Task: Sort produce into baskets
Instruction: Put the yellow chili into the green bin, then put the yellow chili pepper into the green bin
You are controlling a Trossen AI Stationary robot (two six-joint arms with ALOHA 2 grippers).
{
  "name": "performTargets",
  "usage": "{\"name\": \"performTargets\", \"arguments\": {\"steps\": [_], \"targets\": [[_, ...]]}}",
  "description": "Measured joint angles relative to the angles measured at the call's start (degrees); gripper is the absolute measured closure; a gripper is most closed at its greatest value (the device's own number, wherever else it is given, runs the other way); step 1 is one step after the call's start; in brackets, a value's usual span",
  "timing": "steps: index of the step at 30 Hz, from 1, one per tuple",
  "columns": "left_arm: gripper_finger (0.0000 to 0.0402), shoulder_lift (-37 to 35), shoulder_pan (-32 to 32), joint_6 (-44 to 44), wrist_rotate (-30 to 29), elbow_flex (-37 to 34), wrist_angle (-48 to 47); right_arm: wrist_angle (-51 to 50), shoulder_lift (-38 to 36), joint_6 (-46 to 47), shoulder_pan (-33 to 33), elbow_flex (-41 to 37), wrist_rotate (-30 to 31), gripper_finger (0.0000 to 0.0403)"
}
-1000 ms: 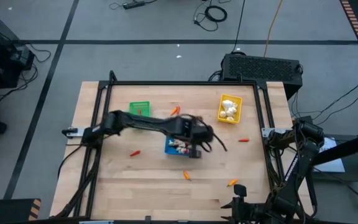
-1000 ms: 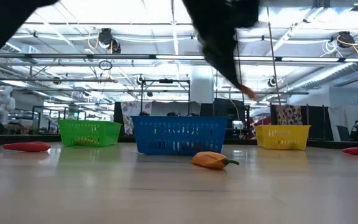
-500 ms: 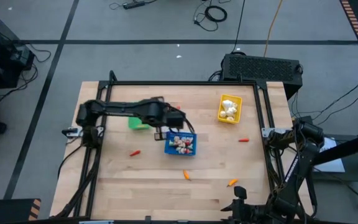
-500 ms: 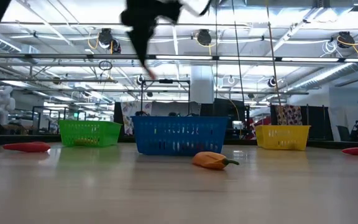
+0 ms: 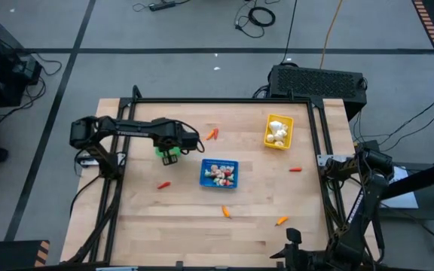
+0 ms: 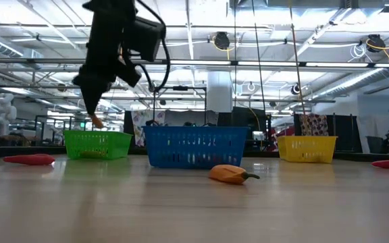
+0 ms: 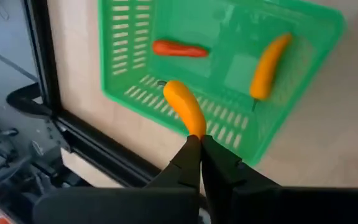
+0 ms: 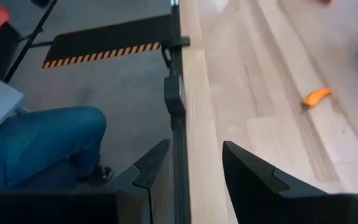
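Left claw [image 7: 199, 142] is pinched tight on the tail of an orange pepper [image 7: 185, 109], hanging it right over the green basket [image 5: 169, 140] — the drop looks like the step in hand! Inside the green basket already: a red piece [image 7: 180, 48] and another orange piece [image 7: 268, 63]. Just beside the green basket, toward the table's middle, sits the blue basket [image 5: 219, 173], holding a mix of red and white bits. Well past the blue one, on the far side from the green basket, the yellow basket [image 5: 278, 131] carries white garlic bulbs. So all three baskets have stock in them, but the job isn't finished: near the green basket a red piece [image 5: 163, 184] lies loose on the tabletop [image 5: 157, 218], an orange bit [image 5: 212, 134] lies between green and yellow, and beyond the blue basket more strays wait — an orange one [image 5: 226, 212], another [image 5: 281, 220], and a red one [image 5: 295, 169]. Right claw [image 8: 191, 163] waits far from the green basket, at the tabletop's edge, jaws apart and holding nothing.
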Motion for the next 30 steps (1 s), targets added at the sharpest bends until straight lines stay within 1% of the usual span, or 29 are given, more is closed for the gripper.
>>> {"name": "performTargets", "arguments": {"steps": [3, 6, 16, 19, 21, 24, 26, 28, 30], "targets": [[0.0375, 0.0, 0.1, -1.0, -3.5, -1.7, 2.3, 0.1, 0.0, -0.3, -0.3, 0.0, 2.2, 0.0268], [0.0357, 0.0, 0.0, -1.5, -7.0, -2.2, 2.9, 0.1, 0.0, -0.4, -1.3, 0.0, 2.2, 0.0268], [0.0290, -0.1, 0.0, -1.7, -8.2, -2.2, 2.9, 0.1, 0.0, -3.4, -1.9, 0.0, 1.6, 0.0268], [0.0274, -0.1, -0.1, -5.4, -7.4, -1.5, 2.6, 0.0, 0.0, -3.5, -1.6, 0.0, 1.6, 0.0268], [0.0270, -0.1, -0.1, -7.7, -4.0, -0.6, 2.6, -0.1, 0.0, -4.1, -1.6, 0.0, 1.6, 0.0268], [0.0270, -0.1, -0.3, -7.2, 5.6, 1.8, 2.6, -0.2, 0.0, -5.4, -1.6, 0.0, 1.6, 0.0268], [0.0269, -0.1, -0.9, -6.1, 10.7, 3.9, 2.6, -0.2, 0.0, -5.9, -1.6, 0.0, 1.6, 0.0268], [0.0269, -0.1, -1.8, -6.0, 14.0, 6.3, 2.7, -0.2, 0.0, -6.0, -1.7, 0.0, 1.6, 0.0268], [0.0269, -0.1, -3.1, -6.0, 16.0, 8.5, 4.3, -0.2, 0.0, -6.0, -1.7, 0.0, 1.6, 0.0268]]}}
